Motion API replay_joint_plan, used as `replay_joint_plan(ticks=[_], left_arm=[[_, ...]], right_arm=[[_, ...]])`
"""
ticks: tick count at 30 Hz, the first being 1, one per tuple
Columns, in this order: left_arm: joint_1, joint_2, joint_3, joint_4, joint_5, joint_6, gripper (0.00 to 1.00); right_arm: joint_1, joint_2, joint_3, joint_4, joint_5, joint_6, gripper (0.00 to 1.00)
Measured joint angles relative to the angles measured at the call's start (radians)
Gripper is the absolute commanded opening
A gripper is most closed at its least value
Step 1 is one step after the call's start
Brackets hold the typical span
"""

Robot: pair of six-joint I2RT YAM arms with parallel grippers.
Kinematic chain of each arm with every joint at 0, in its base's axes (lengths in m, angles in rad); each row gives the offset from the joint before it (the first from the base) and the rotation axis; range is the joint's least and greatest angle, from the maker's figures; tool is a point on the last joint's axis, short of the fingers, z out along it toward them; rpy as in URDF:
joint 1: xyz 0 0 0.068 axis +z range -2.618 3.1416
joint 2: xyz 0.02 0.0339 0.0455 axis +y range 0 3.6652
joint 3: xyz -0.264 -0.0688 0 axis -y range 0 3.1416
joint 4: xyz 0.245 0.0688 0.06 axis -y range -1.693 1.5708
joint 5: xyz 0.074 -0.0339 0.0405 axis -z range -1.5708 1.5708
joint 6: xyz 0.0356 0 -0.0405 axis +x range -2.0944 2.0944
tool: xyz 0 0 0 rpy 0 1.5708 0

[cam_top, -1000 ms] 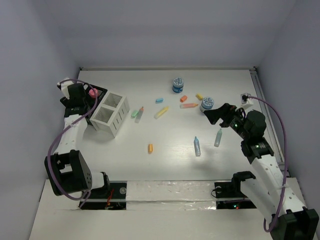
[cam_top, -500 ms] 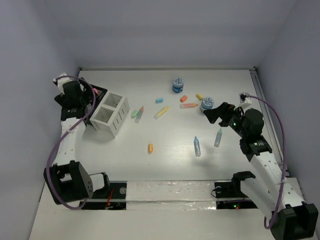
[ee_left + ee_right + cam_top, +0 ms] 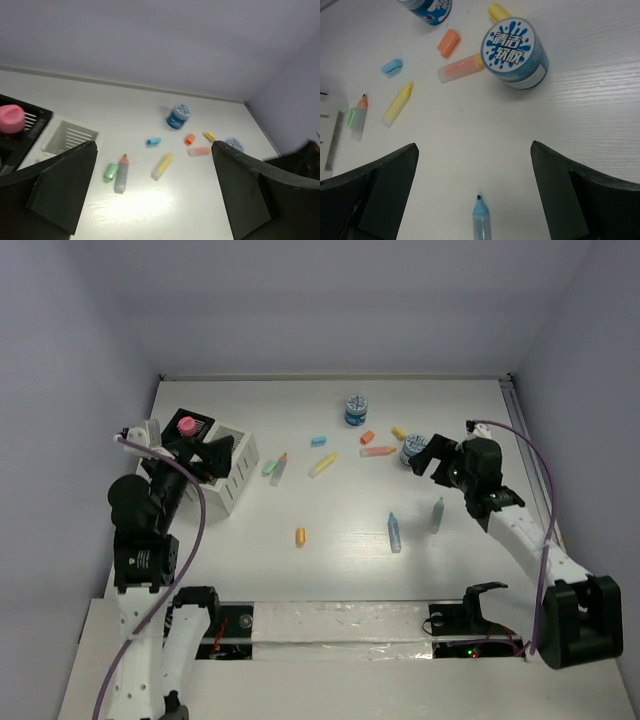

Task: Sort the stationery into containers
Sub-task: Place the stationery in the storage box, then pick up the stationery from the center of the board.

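The stationery lies scattered over the white table: a blue-lidded tub (image 3: 355, 410), a second tub (image 3: 412, 447), a yellow highlighter (image 3: 322, 464), a grey marker (image 3: 279, 469), a blue marker (image 3: 394, 532) and several small caps. A pink piece (image 3: 186, 426) sits in the black tray (image 3: 200, 422), which adjoins the white box (image 3: 238, 452). My left gripper (image 3: 205, 458) hangs open and empty over the white box's near side. My right gripper (image 3: 428, 455) is open beside the second tub (image 3: 515, 52), with the blue marker (image 3: 481, 220) below its jaws.
In the left wrist view the pink piece (image 3: 11, 118) lies at far left, and the yellow highlighter (image 3: 162, 166) and grey marker (image 3: 121, 172) lie between my fingers. An orange piece (image 3: 300, 536) and a teal marker (image 3: 437, 514) lie nearer the arms. Walls enclose the table.
My left gripper opened and drew back from the black tray, leaving the pink piece inside. My right gripper moved farther up the table, closer to the second tub.
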Motion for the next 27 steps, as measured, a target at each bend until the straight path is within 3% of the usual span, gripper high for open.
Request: replay_joint_plan(ticks=[6, 16, 27], left_arm=[[-0.074, -0.132, -0.085, -0.055, 0.106, 0.045, 0.99], [-0.221, -0.225, -0.138, -0.094, 0.021, 0.112, 0.99], [-0.275, -0.225, -0.138, -0.117, -0.05, 0.132, 0.99]], right_arm=[[0.029, 0.22, 0.135, -0.041, 0.085, -0.05, 1.0], [0.104, 0.507, 0.395, -0.157, 0.294, -0.167, 1.0], [0.108, 0.666, 0.508, -0.222, 0.403, -0.209, 0.98]])
